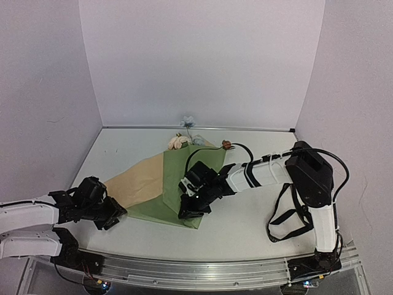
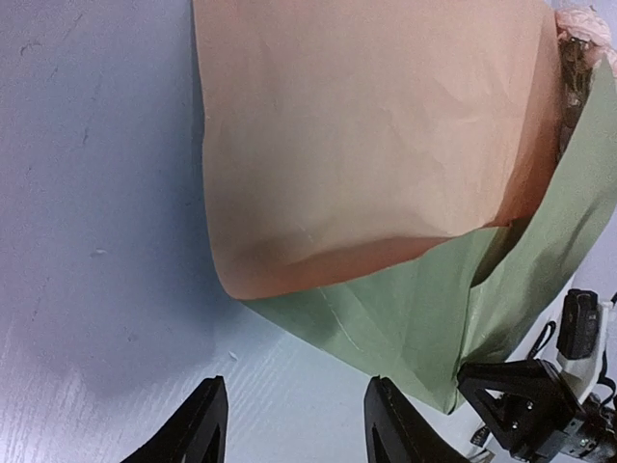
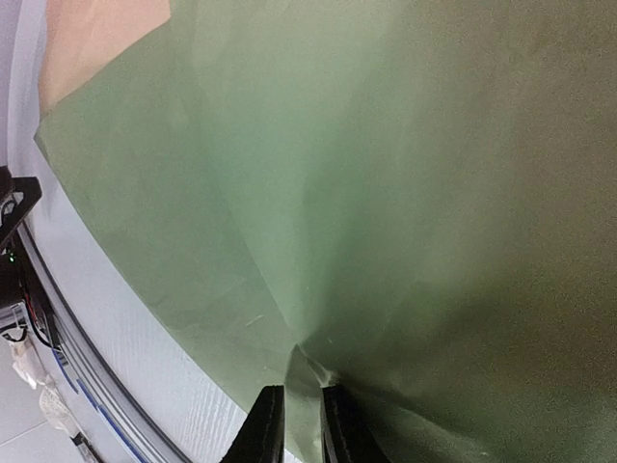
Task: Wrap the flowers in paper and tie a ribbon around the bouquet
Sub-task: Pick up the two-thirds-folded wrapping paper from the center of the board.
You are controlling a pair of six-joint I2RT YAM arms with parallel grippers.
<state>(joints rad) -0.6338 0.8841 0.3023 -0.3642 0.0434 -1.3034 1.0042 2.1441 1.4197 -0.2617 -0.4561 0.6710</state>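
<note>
White tabletop (image 1: 245,230), pale walls behind: the crinkly olive-green paper sheet (image 1: 184,178) lies mid-table, its tan flap folded across the left side, with artificial flower heads (image 1: 180,142) at its far end. The right gripper (image 3: 297,424) pinches a green fold near the aluminium rail (image 1: 202,270). The left gripper (image 2: 294,410) gapes empty beside the flap.

Overhead view from high behind, facing the back wall (image 1: 196,61), wrist views close, all sharing the paper (image 1: 175,175)
</note>
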